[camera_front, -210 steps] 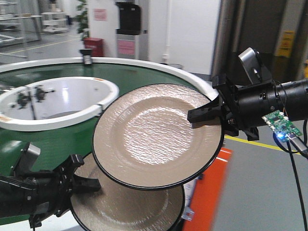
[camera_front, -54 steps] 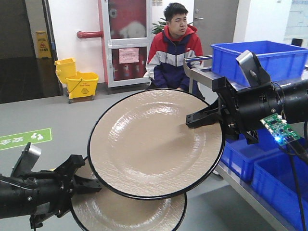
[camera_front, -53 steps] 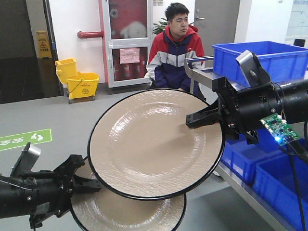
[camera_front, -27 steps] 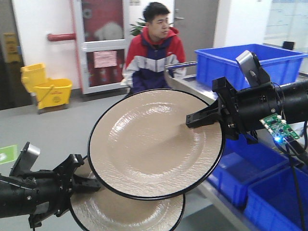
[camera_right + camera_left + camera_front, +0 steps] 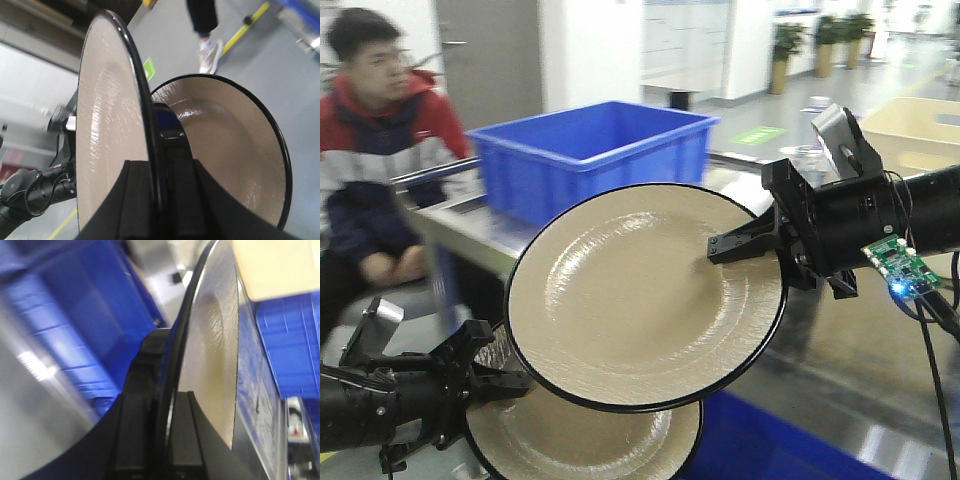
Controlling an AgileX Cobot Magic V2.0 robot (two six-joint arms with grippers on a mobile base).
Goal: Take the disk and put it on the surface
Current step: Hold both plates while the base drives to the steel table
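Both arms are matte black. The right arm [image 5: 880, 215], at the right of the front view, is thick and rounded. It ends in the right gripper [image 5: 720, 247], which has angular, pointed fingers [image 5: 748, 238]. A grey camera housing [image 5: 840, 135] sits on top of it. Below hangs a small green circuit board [image 5: 898, 262] with a blue light [image 5: 897, 288] lit, and thin black cables [image 5: 938, 380] trail down from it. The left arm [image 5: 360, 412], at lower left, carries a silver-grey camera block [image 5: 375, 325] and the left gripper [image 5: 515, 382]. In the wrist views the fingers appear as flat-sided black blocks [image 5: 131, 440].
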